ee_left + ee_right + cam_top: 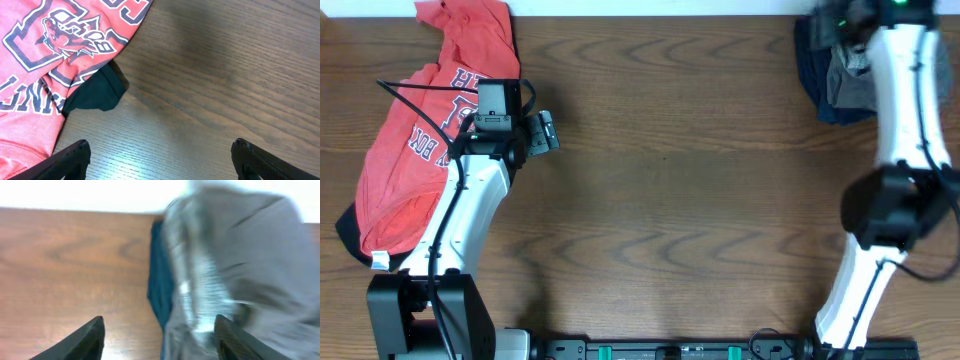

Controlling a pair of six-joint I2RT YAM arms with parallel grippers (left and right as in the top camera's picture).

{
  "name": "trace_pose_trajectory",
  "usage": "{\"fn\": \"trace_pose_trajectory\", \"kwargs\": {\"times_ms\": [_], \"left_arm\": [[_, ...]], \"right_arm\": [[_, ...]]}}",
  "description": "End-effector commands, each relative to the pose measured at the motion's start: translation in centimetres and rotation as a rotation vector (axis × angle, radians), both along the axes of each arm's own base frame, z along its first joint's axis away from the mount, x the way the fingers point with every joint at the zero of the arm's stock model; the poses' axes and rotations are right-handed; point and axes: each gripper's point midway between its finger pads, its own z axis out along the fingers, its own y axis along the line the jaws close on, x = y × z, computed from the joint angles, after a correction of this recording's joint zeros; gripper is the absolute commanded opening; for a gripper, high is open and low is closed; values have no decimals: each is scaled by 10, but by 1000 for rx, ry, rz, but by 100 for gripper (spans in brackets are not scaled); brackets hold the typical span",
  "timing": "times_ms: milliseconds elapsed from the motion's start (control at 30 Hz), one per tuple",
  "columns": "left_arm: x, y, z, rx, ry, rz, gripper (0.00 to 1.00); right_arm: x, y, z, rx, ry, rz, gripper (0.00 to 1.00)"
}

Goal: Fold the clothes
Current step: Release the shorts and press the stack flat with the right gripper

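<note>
A red-orange T-shirt (pixel 415 140) with white lettering lies crumpled at the table's far left; it also shows in the left wrist view (pixel 45 45), over a dark patch of cloth (pixel 95 92). My left gripper (pixel 160 157) is open and empty over bare wood just right of the shirt. Grey-olive shorts (pixel 848 78) lie on a dark navy garment (pixel 812 60) at the far right corner. In the right wrist view the shorts (pixel 240 265) and the navy garment (pixel 160 280) are blurred. My right gripper (pixel 160 335) is open, hovering at the shorts' left edge, its right finger over the cloth.
The brown wooden table (pixel 680 190) stretches between the two piles. A white wall edge (pixel 650 8) runs along the back. The arm bases stand at the front edge (pixel 420 310).
</note>
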Motion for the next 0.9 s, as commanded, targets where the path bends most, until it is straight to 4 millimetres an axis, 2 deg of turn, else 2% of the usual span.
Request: {"fn": "trace_pose_trajectory", "kwargs": {"times_ms": [0,100,267,367,433,467,500,533,667,733,767,867], "left_arm": [[1,2,0,4,-1,0,92],[1,2,0,4,-1,0,92],[2,2,1,4,-7,0,92],[4,2,2,3,-16,1,92],[4,2,3,3,-19,1,92],[4,2,3,3,-19,0,92],[4,2,3,3,-19,0,92],[4,2,3,4,-19,0,92],[4,2,3,3,-19,0,92],[4,2,3,3,-19,0,92],[4,2,3,3,-19,0,92],[4,2,3,3,-19,0,92]], "right_arm": [[-5,-41,9,60,-30,-134,62],[-3,-75,-11,93,-16,-206,59],[15,-96,-63,169,11,-197,63],[30,-100,-106,184,41,-184,68],[35,-101,-141,185,80,-183,78],[33,-103,-161,183,113,-195,87],[31,-103,-178,185,144,-210,90],[27,-103,-200,190,187,-219,92],[9,-97,-257,216,318,-228,99],[2,-95,-269,224,353,-230,99],[2,-95,-269,226,356,-233,99],[6,-96,-253,224,327,-230,99]]}}
